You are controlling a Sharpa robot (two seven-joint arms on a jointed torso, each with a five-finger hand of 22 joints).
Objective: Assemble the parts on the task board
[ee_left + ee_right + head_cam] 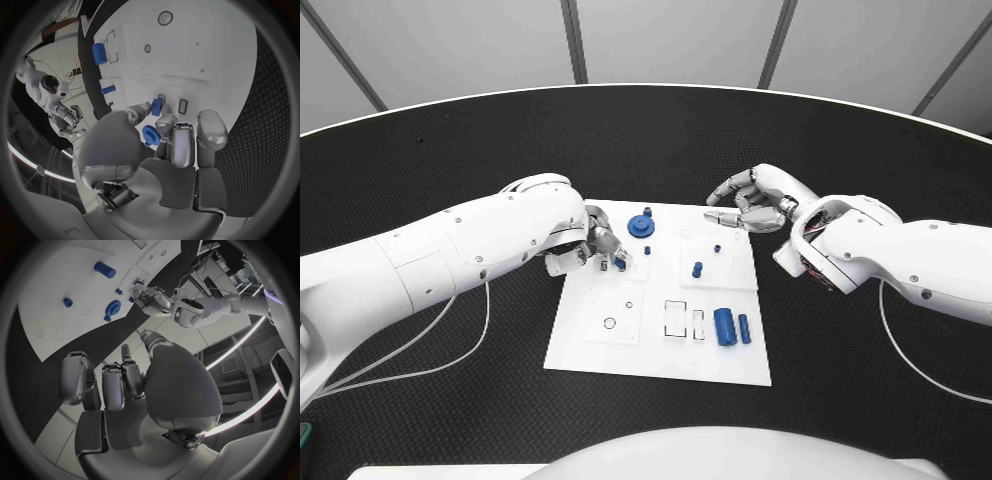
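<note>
Head view: the white rectangular task board [661, 345] lies mid-counter on the black textured counter [444, 150], both white arms reaching in.
Left hand: the silver left hand [600, 245] hovers over the board's far left corner, pinching a small blue peg [156, 106] between fingertips.
Peg axis: in the left wrist view the peg points away from the palm, toward a small rectangular slot [182, 106] just beside it.
Gear: the blue round gear-like part [642, 226] stands on the board just beside the left hand.
Right hand: the silver right hand [759, 203] hangs over the board's far right corner, fingers curled in, holding nothing I can see.
Other parts: a blue cylinder [726, 327] and a slimmer blue pin [744, 329] lie side by side near the front right; a short blue stud [697, 269] stands mid-board.
Nearer hand: the left, by my reading, makes the next insertion.
Writing: none legible anywhere.
</note>
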